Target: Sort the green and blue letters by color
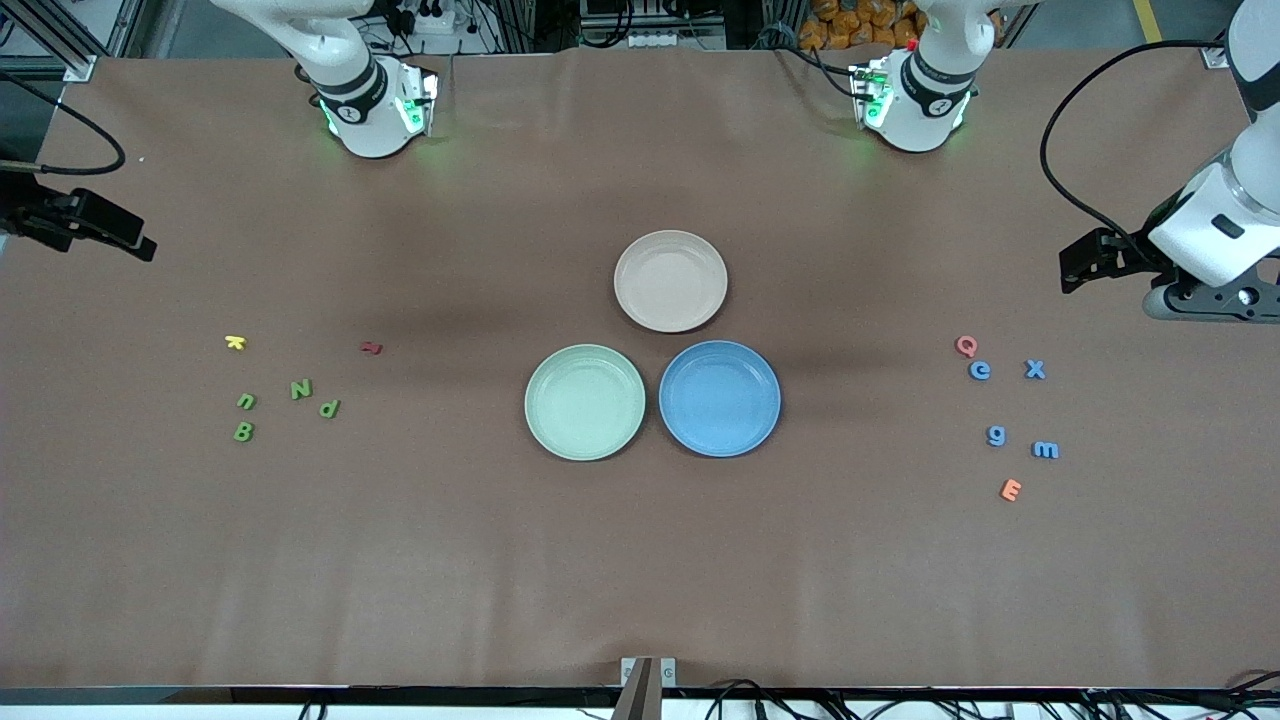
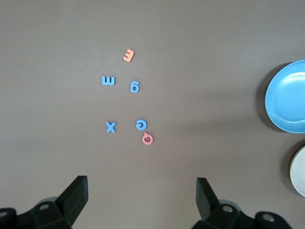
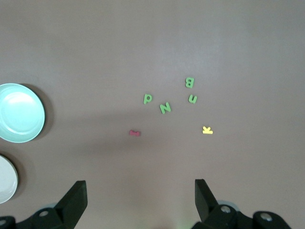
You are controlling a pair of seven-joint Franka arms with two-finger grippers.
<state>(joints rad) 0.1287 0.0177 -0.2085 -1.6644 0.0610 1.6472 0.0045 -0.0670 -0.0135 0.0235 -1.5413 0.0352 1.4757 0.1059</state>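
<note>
Several blue letters lie toward the left arm's end of the table: e [image 1: 979, 371], X [image 1: 1035, 369], g [image 1: 996, 435], m [image 1: 1045, 450]. Several green letters lie toward the right arm's end: N [image 1: 301, 389], n [image 1: 246, 401], p [image 1: 329, 408], B [image 1: 243, 431]. An empty green plate [image 1: 585, 402] and an empty blue plate [image 1: 720, 398] sit side by side mid-table. My left gripper [image 2: 142, 200] is open and empty, high above the table beside the blue letters. My right gripper [image 3: 140, 200] is open and empty, high above the table beside the green letters.
An empty beige plate [image 1: 670, 280] sits farther from the front camera than the two coloured plates. A pink Q [image 1: 965, 346] and an orange E [image 1: 1011, 489] lie among the blue letters. A yellow k [image 1: 235, 342] and a red letter [image 1: 371, 347] lie near the green ones.
</note>
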